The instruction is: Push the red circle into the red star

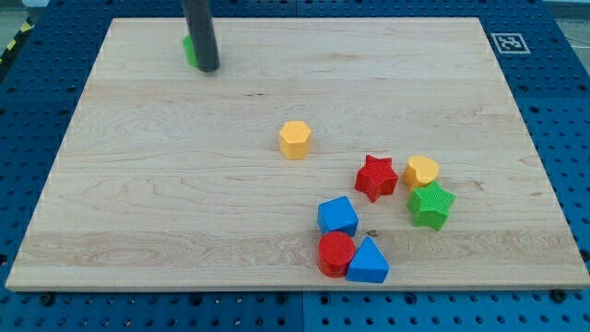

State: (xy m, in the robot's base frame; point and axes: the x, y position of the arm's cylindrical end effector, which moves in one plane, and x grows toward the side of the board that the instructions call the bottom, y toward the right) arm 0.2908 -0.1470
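Note:
The red circle (336, 253) lies near the view's bottom, touching a blue cube (337, 215) above it and a blue triangle (369, 261) on its right. The red star (376, 176) lies up and to the right of it, apart from it. My tip (208, 67) is at the view's top left, far from both red blocks, right against a green block (189, 50) that it mostly hides.
A yellow hexagon (295, 139) lies near the middle. A yellow heart (421, 171) and a green star (430, 204) lie just right of the red star. A marker tag (508, 42) sits beyond the wooden board's (138, 184) top right corner.

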